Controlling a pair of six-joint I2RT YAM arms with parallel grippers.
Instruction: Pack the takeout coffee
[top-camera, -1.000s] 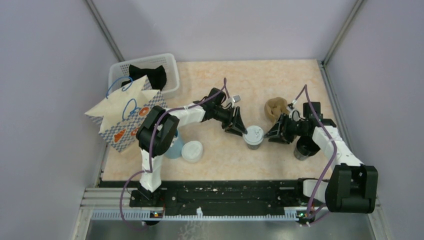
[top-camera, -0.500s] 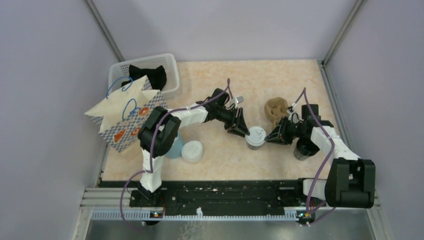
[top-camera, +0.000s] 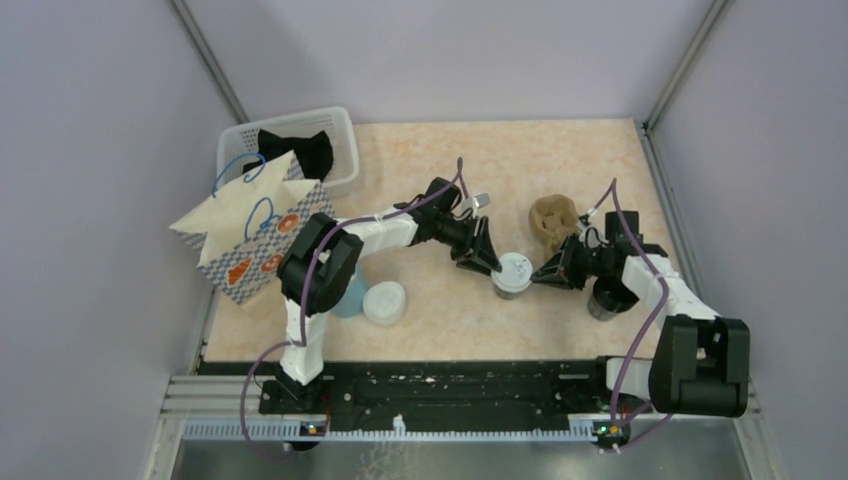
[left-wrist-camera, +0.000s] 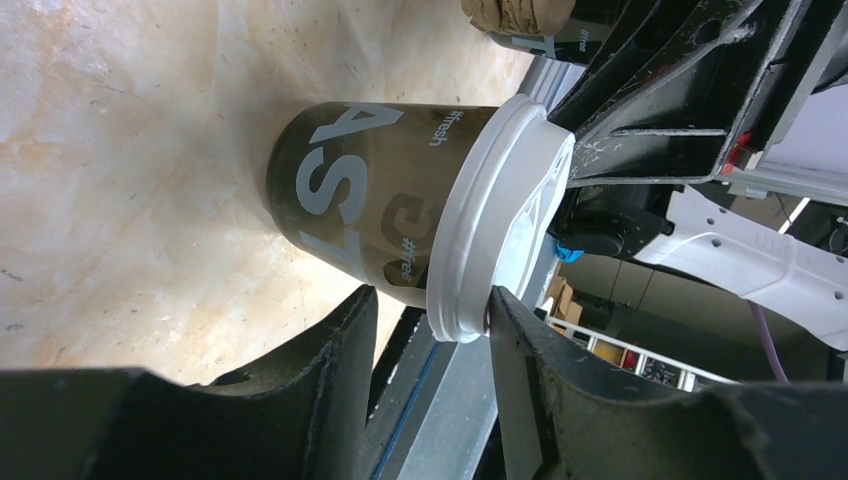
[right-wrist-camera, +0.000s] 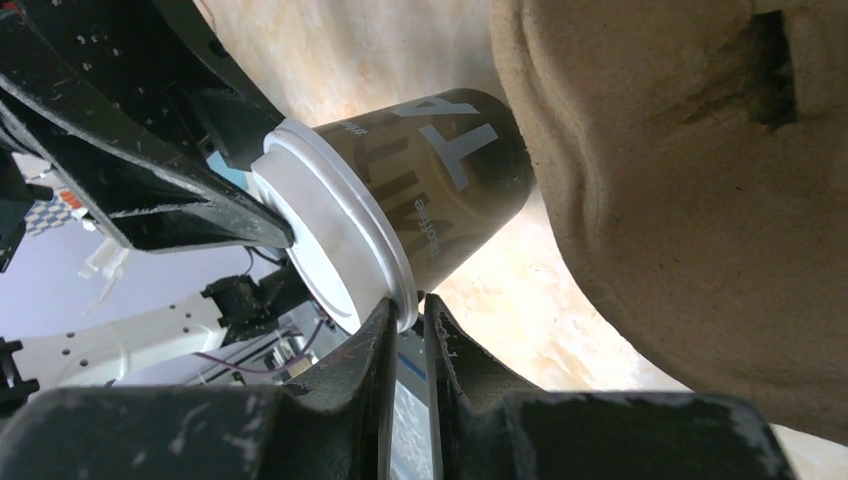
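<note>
I see a paper bag (top-camera: 250, 240) far left, in front of a white basket (top-camera: 335, 135). At mid-worktop (top-camera: 450, 165) the coffee cup (left-wrist-camera: 340, 190) stands upright with its white lid (top-camera: 513, 267) on. The left jaws straddle the lid's rim, half spread; I cannot tell whether they bite. The right jaws, nearly together, pinch the rim's opposite edge. Further right sit a brown lump (top-camera: 553, 218) and a black cup (top-camera: 607, 298).

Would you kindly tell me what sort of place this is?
Likely a walled robot test cell, staged for takeout packing: plain walls around a tabletop, a lidded coffee cup, a paper bag.
</note>
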